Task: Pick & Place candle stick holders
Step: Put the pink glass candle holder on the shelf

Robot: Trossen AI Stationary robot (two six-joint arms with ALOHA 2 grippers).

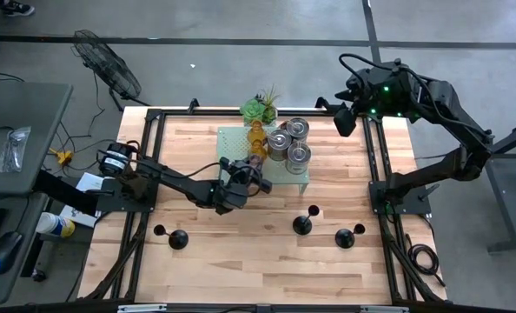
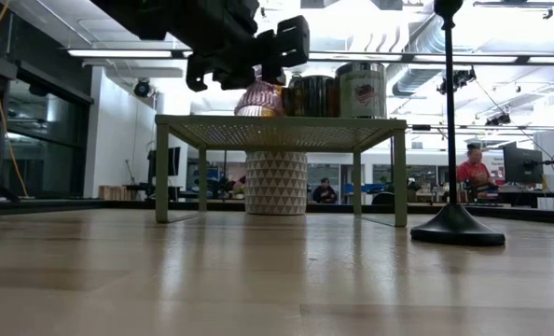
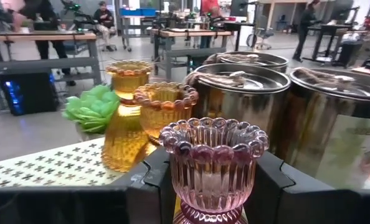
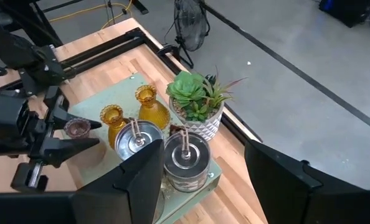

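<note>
Pink glass holder (image 3: 213, 163) between left gripper (image 3: 213, 186) jaws, over stand (image 1: 234, 143).

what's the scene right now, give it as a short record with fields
left gripper: over the pale green stand, shut on the pink glass holder
right gripper: raised by the table's far right corner, open, holding nothing
on stand: two amber holders, three silvery holders
behind stand: green potted plant
on table: three black holders along the near side, upright
</note>
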